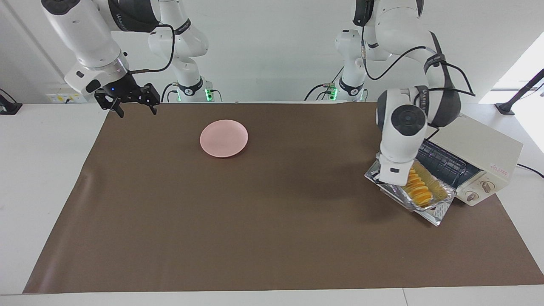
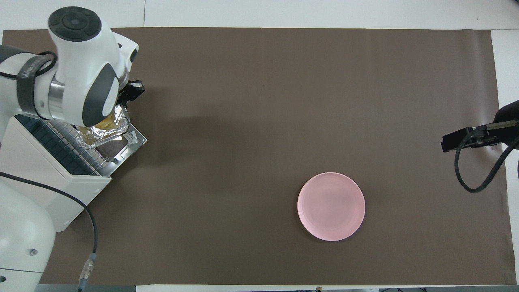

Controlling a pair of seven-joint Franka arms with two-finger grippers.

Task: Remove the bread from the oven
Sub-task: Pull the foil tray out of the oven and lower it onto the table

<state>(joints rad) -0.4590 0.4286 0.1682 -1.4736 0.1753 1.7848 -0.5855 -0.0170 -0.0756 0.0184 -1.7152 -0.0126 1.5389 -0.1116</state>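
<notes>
The cream-white oven [image 1: 480, 146] stands at the left arm's end of the table, its glass door [image 1: 437, 216] dropped open and its wire rack [image 1: 442, 163] bare. The golden ridged bread [image 1: 418, 192] lies in a crinkled foil tray [image 1: 440, 196] that is out of the oven, over the open door. My left gripper [image 1: 392, 182] is at the tray's end away from the oven, shut on its rim, with its fingers hidden by the wrist. In the overhead view the oven [image 2: 44, 190], tray [image 2: 101, 137] and left gripper [image 2: 123, 107] show, and the bread is mostly covered. My right gripper [image 1: 135, 109] waits open in the air.
A pink plate [image 1: 224, 138] lies on the brown mat, toward the right arm's end; it also shows in the overhead view [image 2: 331, 207]. The right gripper [image 2: 452, 142] hangs over the mat's edge at that end. The oven's knobs [image 1: 480, 190] face away from the robots.
</notes>
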